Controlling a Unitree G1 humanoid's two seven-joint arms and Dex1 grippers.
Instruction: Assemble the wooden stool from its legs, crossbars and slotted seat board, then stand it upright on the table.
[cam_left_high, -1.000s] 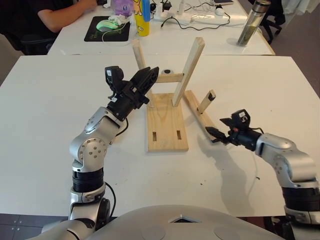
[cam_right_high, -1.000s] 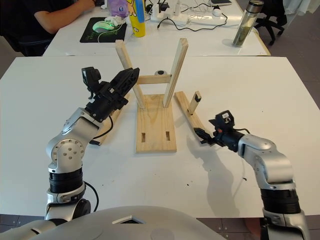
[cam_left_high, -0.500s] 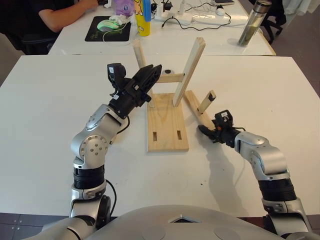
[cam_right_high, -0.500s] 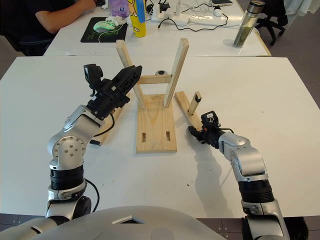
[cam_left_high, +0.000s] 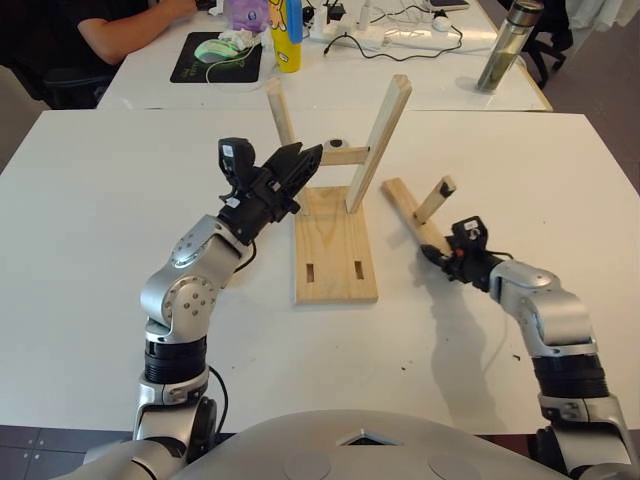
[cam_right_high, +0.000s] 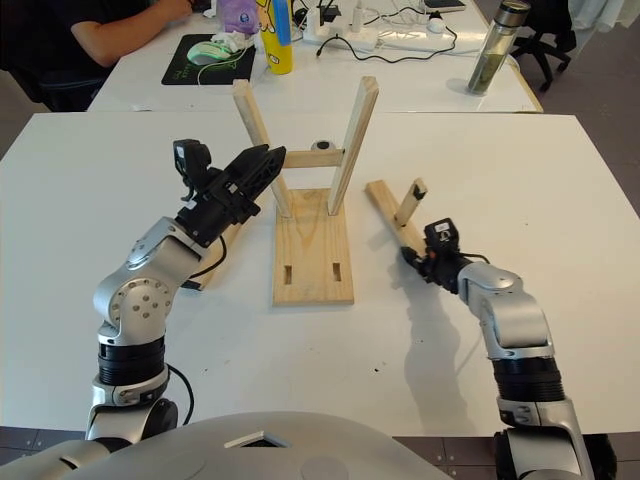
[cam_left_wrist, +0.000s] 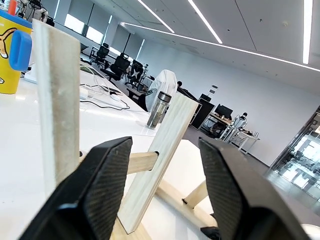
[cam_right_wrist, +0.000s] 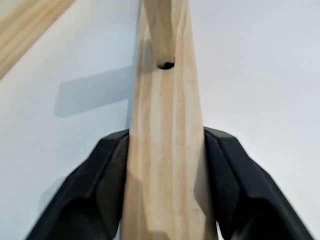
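Your right gripper (cam_left_high: 434, 254) has dragged the loose leg (cam_left_high: 408, 204) rightward, now centre-right beside the seat board (cam_left_high: 335, 262), clamped on its near end; your left gripper (cam_left_high: 296, 170) gapes empty by the upright frame (cam_left_high: 378, 145); an end-grip may let the leg pivot.

The left arm is raised with the elbow bent, and its forearm points forward and inward. The left gripper (cam_left_high: 306, 165) holds its two fingers spread apart. The right arm is bent, with the forearm low and turned inward. The right gripper (cam_left_high: 433, 254) clamps a wooden leg (cam_right_wrist: 165, 100), its fingers apparently pressing both sides.
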